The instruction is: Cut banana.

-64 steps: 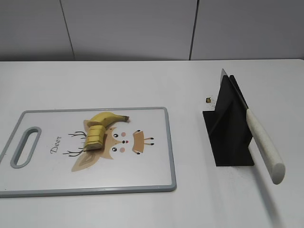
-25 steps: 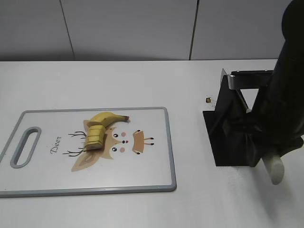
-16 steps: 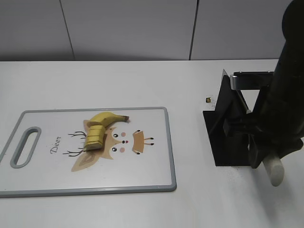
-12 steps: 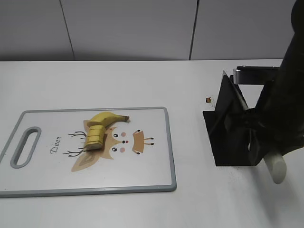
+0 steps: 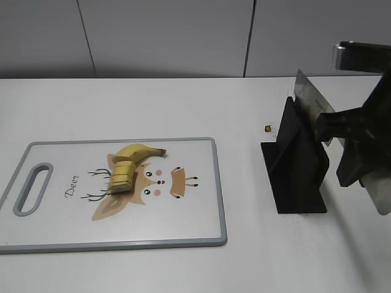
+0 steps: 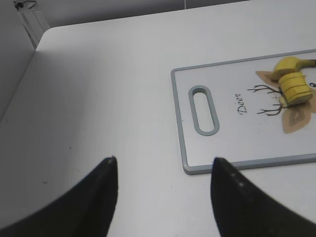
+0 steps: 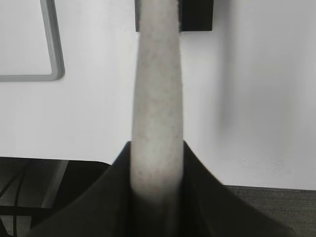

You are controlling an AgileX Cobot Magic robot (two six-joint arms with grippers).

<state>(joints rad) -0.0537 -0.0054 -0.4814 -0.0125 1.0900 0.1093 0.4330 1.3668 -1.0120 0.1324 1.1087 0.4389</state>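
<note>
A yellow banana [image 5: 129, 160], partly cut into slices at its lower end, lies on the white cutting board [image 5: 183, 226] with a deer picture; it also shows in the left wrist view [image 6: 292, 79]. My right gripper [image 5: 354, 155] is shut on the knife's white handle [image 7: 157, 98] and holds the knife [image 5: 311, 101] slightly raised in the black knife stand [image 5: 296, 165]. My left gripper [image 6: 163, 170] is open and empty over bare table, left of the board [image 6: 227, 165].
A small dark object [image 5: 267, 128] lies on the table left of the stand. The table's far left corner [image 6: 44, 34] shows in the left wrist view. A grey panelled wall stands behind the table.
My right arm came in, closed on the knife handle and lifted the knife slightly, its blade still in the stand. The banana and board have not moved.
</note>
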